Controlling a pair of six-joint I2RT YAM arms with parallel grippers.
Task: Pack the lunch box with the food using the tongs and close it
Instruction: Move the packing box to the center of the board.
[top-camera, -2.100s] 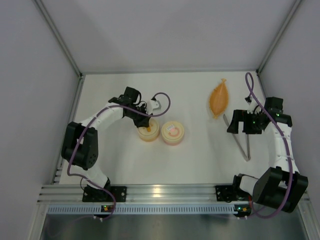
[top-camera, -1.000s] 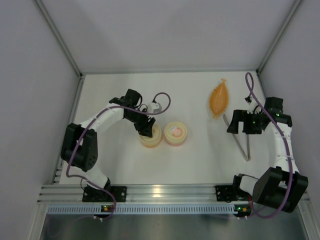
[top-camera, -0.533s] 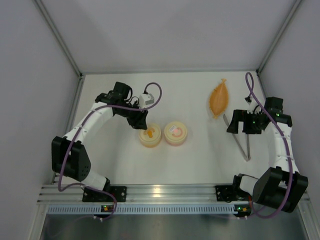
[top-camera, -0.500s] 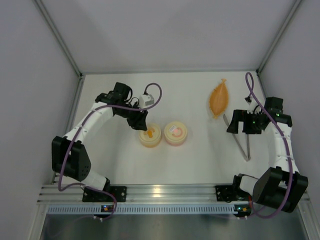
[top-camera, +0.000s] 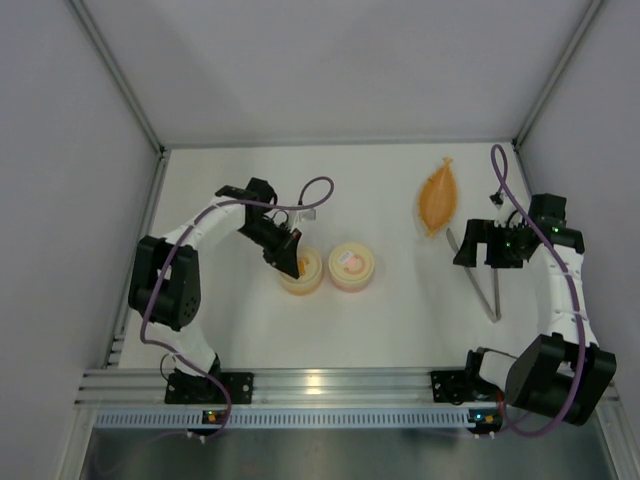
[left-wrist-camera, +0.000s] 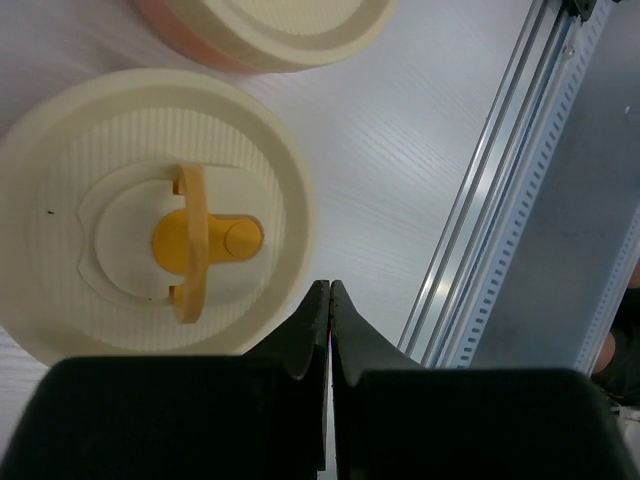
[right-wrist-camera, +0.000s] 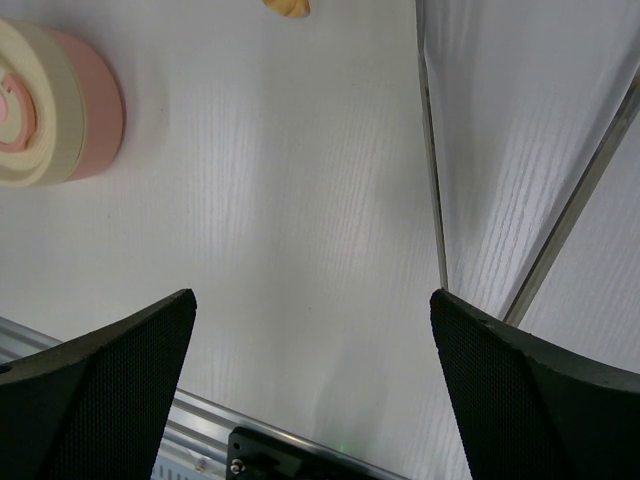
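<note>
Two grippers, both empty: my left gripper (left-wrist-camera: 328, 292) is pressed together at the cream lid (left-wrist-camera: 60, 200)'s rim; my right gripper (right-wrist-camera: 311, 300) gapes wide near the tongs (top-camera: 482, 275).

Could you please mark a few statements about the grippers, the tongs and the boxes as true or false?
1. The left gripper is shut with nothing between its fingers. True.
2. The right gripper grips the tongs. False: it is wide open, and the tongs lie on the table.
3. The box under the left gripper has a lid with an orange handle. True.
4. The leaf-shaped dish lies on the left arm's side. False: it lies far right, near the right arm.
</note>
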